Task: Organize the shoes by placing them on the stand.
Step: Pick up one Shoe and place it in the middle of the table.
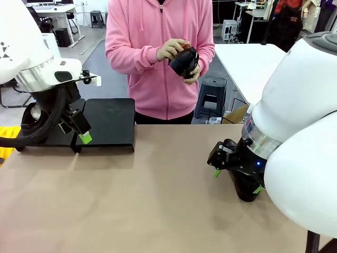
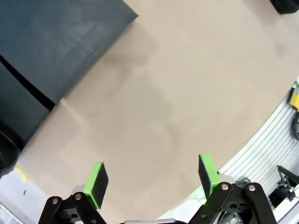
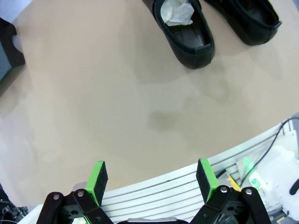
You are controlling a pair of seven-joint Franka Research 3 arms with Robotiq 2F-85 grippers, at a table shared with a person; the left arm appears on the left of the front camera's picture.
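Note:
A person in a pink hoodie stands at the far side and holds one glossy black shoe [image 1: 183,61] in both hands at chest height. Two more black shoes lie on the table ahead of my right gripper [image 3: 150,179]: one stuffed with white paper [image 3: 184,29], the other [image 3: 250,18] beside it. That gripper [image 1: 237,182] hangs open and low over the table's right side, holding nothing. The matte-black stand [image 1: 108,122] sits at the far left, with a black shoe on its left part. My left gripper [image 1: 76,134] hovers open just in front of the stand [image 2: 56,42], fingers [image 2: 96,183] apart over bare table.
The tan table [image 1: 147,200] has free room across its middle. Its ribbed metal edge [image 3: 177,191] runs close under my right gripper. A dark stool [image 1: 210,94] and a white table [image 1: 253,63] stand behind the person. A yellow object [image 1: 6,143] sits at the far left edge.

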